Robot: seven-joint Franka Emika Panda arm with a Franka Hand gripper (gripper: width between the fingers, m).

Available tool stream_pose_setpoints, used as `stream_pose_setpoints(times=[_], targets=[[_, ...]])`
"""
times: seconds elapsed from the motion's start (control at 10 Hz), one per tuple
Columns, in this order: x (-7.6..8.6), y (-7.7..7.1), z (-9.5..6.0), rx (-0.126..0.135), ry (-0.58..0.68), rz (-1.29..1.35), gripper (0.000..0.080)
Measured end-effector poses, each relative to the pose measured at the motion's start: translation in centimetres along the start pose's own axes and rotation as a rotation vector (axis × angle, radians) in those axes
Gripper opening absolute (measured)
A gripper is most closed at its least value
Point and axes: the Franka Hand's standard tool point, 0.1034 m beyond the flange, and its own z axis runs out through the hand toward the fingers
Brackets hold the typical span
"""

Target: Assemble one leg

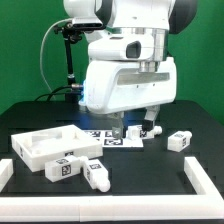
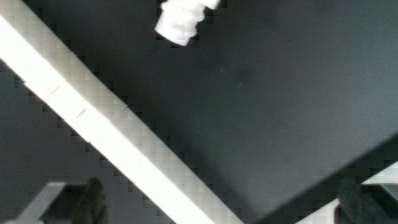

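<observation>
Gripper [image 1: 128, 122] hangs low over the table, fingers [image 2: 71, 203] spread, nothing between them. A leg [image 1: 180, 141] lies loose off to its side, untouched. Panel [image 1: 30, 141] carries no leg: grasping, carrying and fitting are all left.

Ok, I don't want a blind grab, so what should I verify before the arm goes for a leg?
1. Is the two-finger gripper open: ok, its fingers stand wide apart.
2. Is it empty: ok, nothing sits between them.
3. Is a stubby white tagged plastic leg free to take: ok, it lies unheld on the black table.
4. Is a leg framed in the wrist view: cannot tell, only a blurred small white piece shows.
5. Is the way down clear: probably not ok, the tagged board and a leg lie close by the gripper.
</observation>
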Motion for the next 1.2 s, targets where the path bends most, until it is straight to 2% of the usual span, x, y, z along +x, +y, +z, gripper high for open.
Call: stream_pose_setpoints(times=[0.5,0.6,0.7,0.8,0.9,1.0,1.2], targets=[[0.0,0.0,0.0,0.001,0.000,-0.001,0.0649],[-0.4,1.1,-0.5,-0.005,0.000,-0.046,0.0649],[-1.4,2.2,0.2,-0.009,0.002,-0.069,0.0649],[-2.9,2.8,2.0,0.004,-0.013,-0.068,0.0649],[-4.2,2.7,3.9,0.030,-0.032,-0.051,0.0649],[-5.0,2.5,5.4,0.042,-0.035,-0.045,0.0649],[-6.3,1.3,7.4,0.071,-0.056,-0.038,0.0649]])
